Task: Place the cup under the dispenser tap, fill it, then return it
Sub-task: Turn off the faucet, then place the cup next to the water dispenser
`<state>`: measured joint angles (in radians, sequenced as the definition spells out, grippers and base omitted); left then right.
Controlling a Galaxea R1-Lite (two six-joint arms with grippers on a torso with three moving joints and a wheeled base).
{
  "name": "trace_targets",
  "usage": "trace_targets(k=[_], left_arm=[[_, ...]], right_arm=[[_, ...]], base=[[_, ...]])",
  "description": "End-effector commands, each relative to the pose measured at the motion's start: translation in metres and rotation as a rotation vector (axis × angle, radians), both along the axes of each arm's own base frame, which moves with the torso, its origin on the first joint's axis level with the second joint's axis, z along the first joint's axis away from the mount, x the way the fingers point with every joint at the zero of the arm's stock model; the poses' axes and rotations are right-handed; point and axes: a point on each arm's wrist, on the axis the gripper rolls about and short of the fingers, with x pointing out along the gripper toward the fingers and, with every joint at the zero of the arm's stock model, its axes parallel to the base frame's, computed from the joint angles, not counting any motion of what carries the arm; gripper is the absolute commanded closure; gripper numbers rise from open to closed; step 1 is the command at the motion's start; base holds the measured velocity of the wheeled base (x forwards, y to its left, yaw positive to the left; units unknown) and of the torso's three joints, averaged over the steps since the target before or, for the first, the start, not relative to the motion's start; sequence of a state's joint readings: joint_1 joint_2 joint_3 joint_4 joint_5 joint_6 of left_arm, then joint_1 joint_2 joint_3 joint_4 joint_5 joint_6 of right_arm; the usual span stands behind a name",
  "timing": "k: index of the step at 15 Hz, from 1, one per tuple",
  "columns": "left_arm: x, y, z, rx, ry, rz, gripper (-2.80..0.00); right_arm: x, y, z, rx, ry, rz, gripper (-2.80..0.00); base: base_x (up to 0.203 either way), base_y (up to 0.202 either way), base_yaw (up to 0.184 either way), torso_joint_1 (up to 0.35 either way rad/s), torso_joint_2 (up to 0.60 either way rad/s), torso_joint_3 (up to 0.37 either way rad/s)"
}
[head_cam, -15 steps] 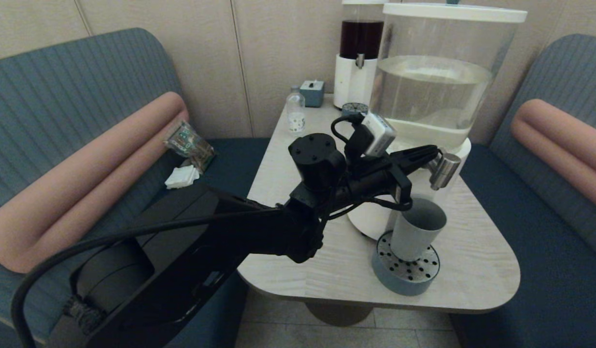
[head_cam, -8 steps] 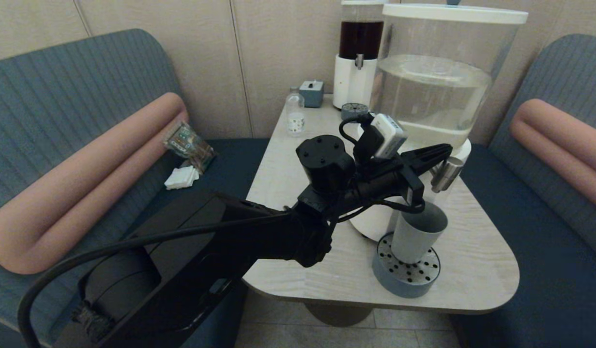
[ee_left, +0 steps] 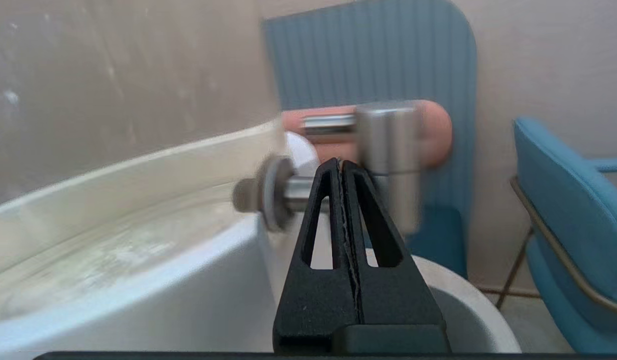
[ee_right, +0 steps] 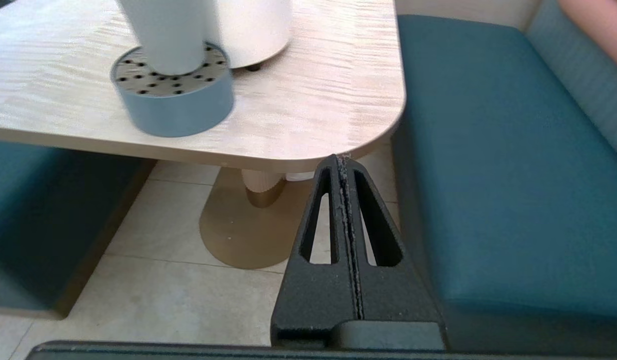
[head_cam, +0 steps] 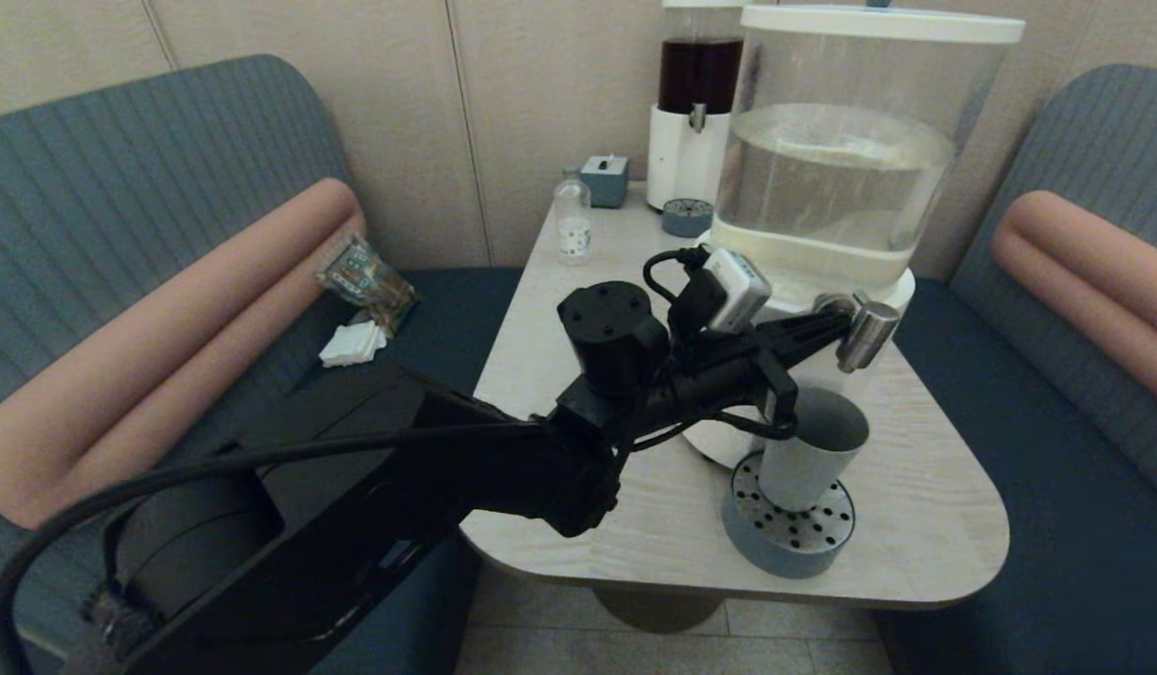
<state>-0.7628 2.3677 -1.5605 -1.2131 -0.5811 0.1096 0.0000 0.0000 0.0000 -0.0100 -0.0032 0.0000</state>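
Cup (head_cam: 808, 459): upright on the perforated drip tray (head_cam: 789, 530), lower right of centre, near bench (head_cam: 916, 525) edge, directly below the spout.
Left gripper (head_cam: 836, 323): clenched, empty; has dropped from half a second ago, tips now against the dispenser tap (head_cam: 864, 333).
Reading: likely pressing tap; no flow visible.
Right gripper (ee_right: 344, 160): clenched, empty, parked below bench edge.

The right gripper (ee_right: 344, 159) (jaws pressed together) hangs off the table (ee_right: 308, 100) corner, the cup (ee_right: 168, 35) standing on a perforated drip tray (ee_right: 173, 107).
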Motion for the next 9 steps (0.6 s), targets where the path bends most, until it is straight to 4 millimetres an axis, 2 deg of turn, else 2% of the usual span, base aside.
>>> trace_targets(k=[1,4,6,8,9], left_arm=[[-0.003,0.017,0.011,-0.011,-0.012,0.021,0.00],[-0.010,0.050,0.014,0.005,0.008,0.065,0.00],[-0.017,0.073,0.007,0.028,0.037,0.097,0.00],[-0.028,0.101,0.005,0.041,0.069,0.151,0.00],[-0.032,0.120,0.011,0.033,0.075,0.202,0.00]], right_arm=[[0.000,0.000,0.000,0.000,0.001,0.002,0.00],[0.000,0.000,0.000,0.000,0.001,0.000,0.00],[0.000,0.000,0.000,0.000,0.001,0.000,0.00],[0.000,0.000,0.000,0.000,0.001,0.000,0.00],[0.000,0.000,0.000,0.000,0.001,0.000,0.00]], base=[[0.000,0.000,0.000,0.000,0.00,0.000],[0.000,0.000,0.000,0.000,0.00,0.000],[0.000,0.000,0.000,0.000,0.00,0.000],[0.000,0.000,0.000,0.000,0.00,0.000],[0.000,0.000,0.000,0.000,0.00,0.000]])
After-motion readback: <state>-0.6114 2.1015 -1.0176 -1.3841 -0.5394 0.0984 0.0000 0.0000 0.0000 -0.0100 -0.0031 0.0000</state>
